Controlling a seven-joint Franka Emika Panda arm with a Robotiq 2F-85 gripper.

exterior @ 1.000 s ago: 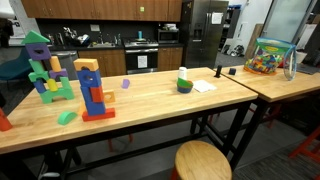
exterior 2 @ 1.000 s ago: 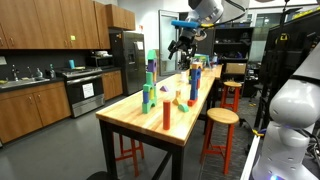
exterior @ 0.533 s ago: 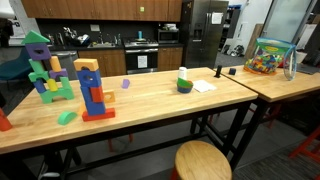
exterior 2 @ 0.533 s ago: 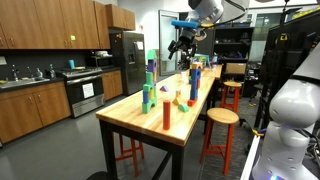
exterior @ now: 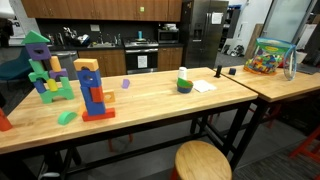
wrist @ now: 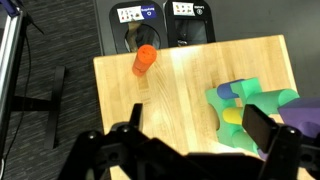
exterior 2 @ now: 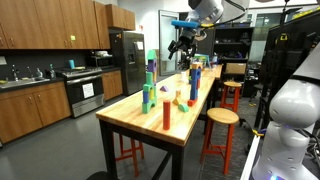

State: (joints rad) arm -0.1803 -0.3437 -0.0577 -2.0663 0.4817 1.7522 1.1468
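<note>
Though hand (wrist: 190, 138) splayed — bin (exterior: 272, 43) of toys (exterior: 267, 62)

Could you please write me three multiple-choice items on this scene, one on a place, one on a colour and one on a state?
1. Where is the orange cylinder? A on the wooden table near its edge; B in a drawer; C between the fingers.
2. What colour is most of the block structure beside the gripper? A red; B green; C white.
3. How do the fingers stand? A shut on a block; B shut on the cylinder; C open, holding nothing.
Answers: 1 A: it sits on the wood by the edge. 2 B: green pieces surround purple and yellow ones. 3 C: bare wood shows between them.
</note>
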